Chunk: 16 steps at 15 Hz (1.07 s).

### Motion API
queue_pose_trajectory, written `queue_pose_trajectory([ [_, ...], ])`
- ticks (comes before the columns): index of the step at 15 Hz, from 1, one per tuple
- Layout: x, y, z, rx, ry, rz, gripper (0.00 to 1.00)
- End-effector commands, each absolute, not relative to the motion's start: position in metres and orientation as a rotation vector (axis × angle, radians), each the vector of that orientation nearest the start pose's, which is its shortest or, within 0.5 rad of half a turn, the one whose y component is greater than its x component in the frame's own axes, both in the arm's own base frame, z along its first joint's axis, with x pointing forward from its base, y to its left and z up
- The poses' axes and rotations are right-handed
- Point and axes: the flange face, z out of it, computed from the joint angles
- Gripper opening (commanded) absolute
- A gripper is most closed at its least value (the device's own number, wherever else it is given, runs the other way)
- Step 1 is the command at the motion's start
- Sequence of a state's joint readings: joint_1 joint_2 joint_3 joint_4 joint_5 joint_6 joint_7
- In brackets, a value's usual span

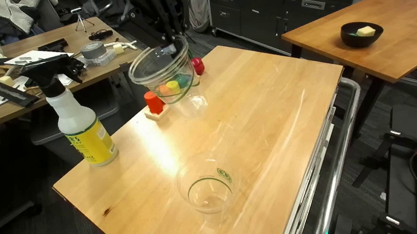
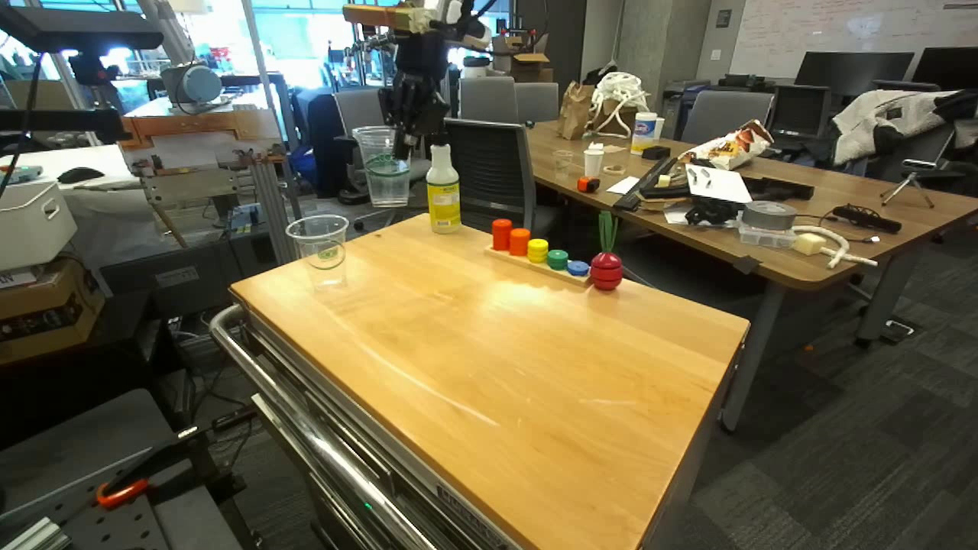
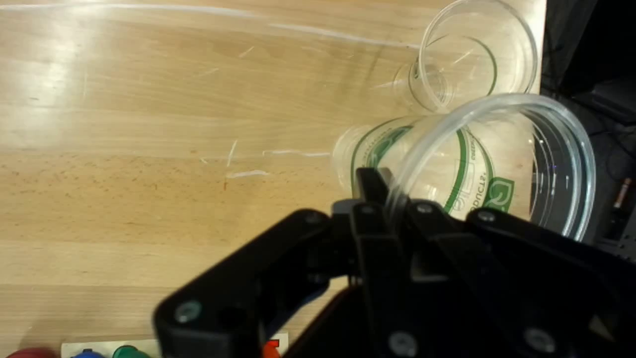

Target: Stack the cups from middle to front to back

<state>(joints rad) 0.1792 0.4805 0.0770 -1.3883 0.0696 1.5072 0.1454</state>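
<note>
My gripper (image 3: 385, 196) is shut on the rim of a clear cup with another nested in it. The nested cups (image 1: 164, 72) hang tilted above the table, also in an exterior view (image 2: 388, 172); two rims show close together. In the wrist view the held cups (image 3: 497, 169) lean out to the right of the fingers. The third clear cup (image 1: 209, 185) stands upright and apart on the table near a corner, also in an exterior view (image 2: 325, 256). In the wrist view this cup (image 3: 477, 54) is just beyond the held cups. The fingers (image 2: 406, 145) pinch one side of the rim.
A yellow-labelled spray bottle (image 1: 90, 136) stands at the table's edge, also in an exterior view (image 2: 444, 198). A row of coloured blocks (image 2: 538, 250) and a red radish-like toy (image 2: 607, 270) lie along the same edge. A metal rail (image 1: 341, 180) runs along the opposite side.
</note>
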Motion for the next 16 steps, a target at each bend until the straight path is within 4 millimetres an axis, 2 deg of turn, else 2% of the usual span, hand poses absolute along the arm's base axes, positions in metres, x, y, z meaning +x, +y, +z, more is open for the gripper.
queue_pose_trajectory([
  [1,0.591,0.186,0.437,-3.009,-0.136,0.544,0.01],
  [4,0.567,0.204,0.448,-2.980,-0.146,0.462,0.01],
  [7,0.556,0.214,0.453,-2.982,-0.131,0.249,0.01],
  [10,0.546,0.219,0.442,-2.977,-0.096,0.108,0.01],
  [13,0.528,0.224,0.427,-2.960,-0.079,0.098,0.01],
  [16,0.506,0.226,0.422,-2.944,-0.079,0.111,0.01],
])
